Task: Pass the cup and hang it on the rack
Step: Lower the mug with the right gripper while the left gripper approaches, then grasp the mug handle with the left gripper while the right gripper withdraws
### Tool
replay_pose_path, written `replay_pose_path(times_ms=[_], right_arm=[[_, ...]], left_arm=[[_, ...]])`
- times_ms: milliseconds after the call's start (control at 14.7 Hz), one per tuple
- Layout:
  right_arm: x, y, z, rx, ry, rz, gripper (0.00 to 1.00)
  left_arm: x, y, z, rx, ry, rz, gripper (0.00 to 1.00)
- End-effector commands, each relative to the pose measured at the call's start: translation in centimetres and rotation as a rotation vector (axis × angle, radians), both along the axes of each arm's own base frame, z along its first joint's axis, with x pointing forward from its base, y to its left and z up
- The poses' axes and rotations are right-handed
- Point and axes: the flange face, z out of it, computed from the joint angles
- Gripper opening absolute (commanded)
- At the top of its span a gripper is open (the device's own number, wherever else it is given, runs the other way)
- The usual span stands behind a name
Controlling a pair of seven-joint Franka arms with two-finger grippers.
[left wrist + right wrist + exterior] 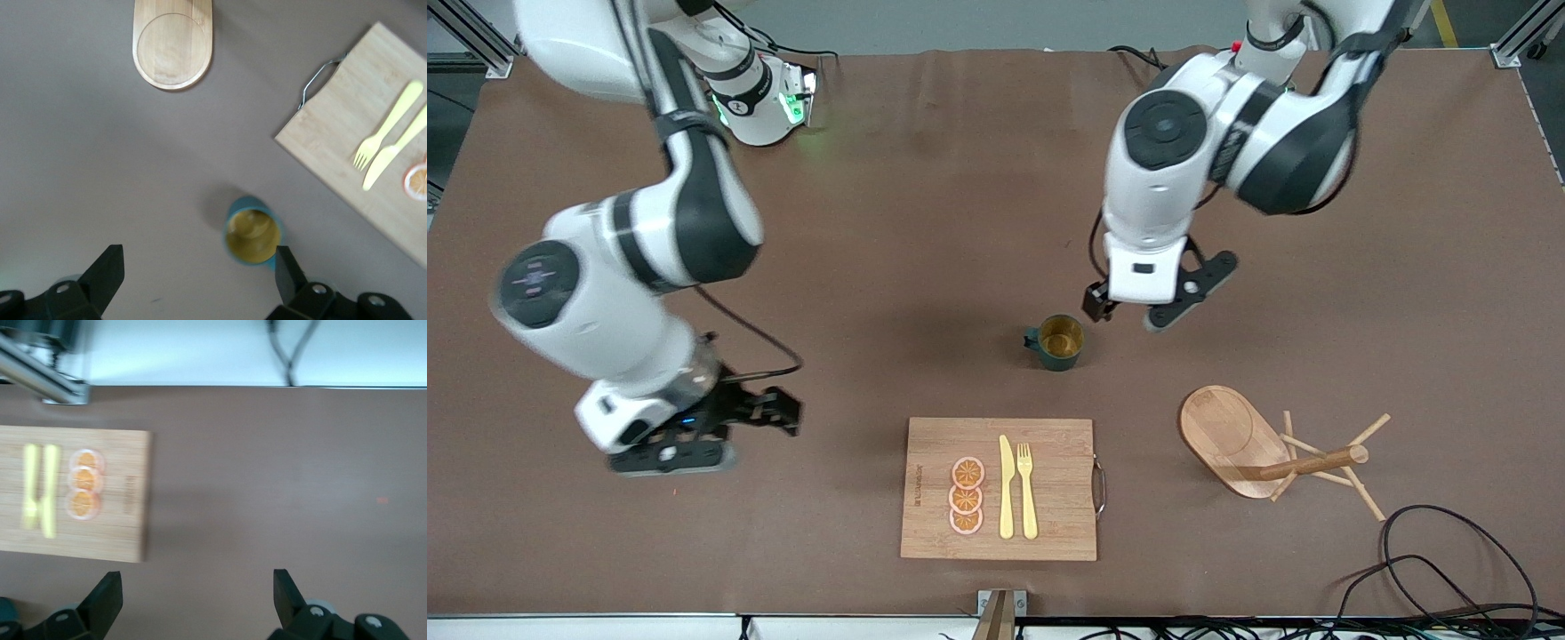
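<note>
A green cup (1059, 341) stands upright on the brown table (925, 222), just farther from the front camera than the cutting board (934, 524). The left gripper (1134, 313) hovers beside the cup, fingers spread, empty. The right gripper (734, 427) hangs spread and empty near the board, toward the right arm's end. The left gripper should probably straddle the cup's rim squarely. The rack (1267, 453), toward the left arm's end of the board, has open tabletop around it.

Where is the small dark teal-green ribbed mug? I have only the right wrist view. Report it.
Observer: The mug stands upright on the brown table, farther from the front camera than the rectangular wooden cutting board.
Operator: Give me the left pincer.
Observer: The left pincer hovers open, empty, over the table beside the mug.
Operator: Locate the rack.
Observer: The light wooden mug tree sits toward the left arm's end, nearer the front camera than the mug.
</note>
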Motion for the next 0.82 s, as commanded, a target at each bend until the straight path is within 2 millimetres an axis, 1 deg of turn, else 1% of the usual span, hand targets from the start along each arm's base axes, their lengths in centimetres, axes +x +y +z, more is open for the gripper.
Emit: replay_pose_path(times_ms=[0, 68, 205, 273, 410, 478, 546, 614, 751], right_arm=[[-0.7, -8.7, 1.7, 0.015, 0.054, -0.043, 1.00], [-0.9, -10.6, 2.0, 0.011, 0.071, -0.059, 1.00], [-1.5, -13.9, 3.4, 0.007, 0.061, -0.096, 1.00], [-1.9, -15.7, 4.0, 0.010, 0.054, -0.123, 1.00], [-2.9, -19.3, 5.3, 0.015, 0.046, -0.173, 1.00], [-3.6, -20.4, 6.1, 0.018, 0.041, -0.187, 1.00], [-4.5, -21.1, 6.8, 0.013, 0.038, -0.180, 1.00], [-5.3, -21.6, 7.6, -0.008, 0.032, -0.174, 1.00], [-6.7, -22.1, 9.4, -0.044, 0.015, -0.176, 1.00]], left_arm=[[0.6, -4.5, -3.9, 0.049, -0.064, 0.081, 1.00], [0.3, -6.0, -5.7, 0.066, -0.089, 0.103, 1.00], [-0.5, -8.5, -8.7, 0.084, -0.134, 0.144, 1.00], [-1.3, -9.5, -9.9, 0.091, -0.135, 0.164, 1.00], [-3.8, -12.0, -12.6, 0.108, -0.134, 0.209, 1.00], [-4.7, -12.9, -14.3, 0.134, -0.159, 0.236, 1.00], [-6.0, -14.1, -15.9, 0.158, -0.185, 0.246, 1.00], [-6.8, -14.7, -17.6, 0.185, -0.200, 0.253, 1.00], [-8.2, -15.7, -20.4, 0.226, -0.229, 0.271, 1.00]])
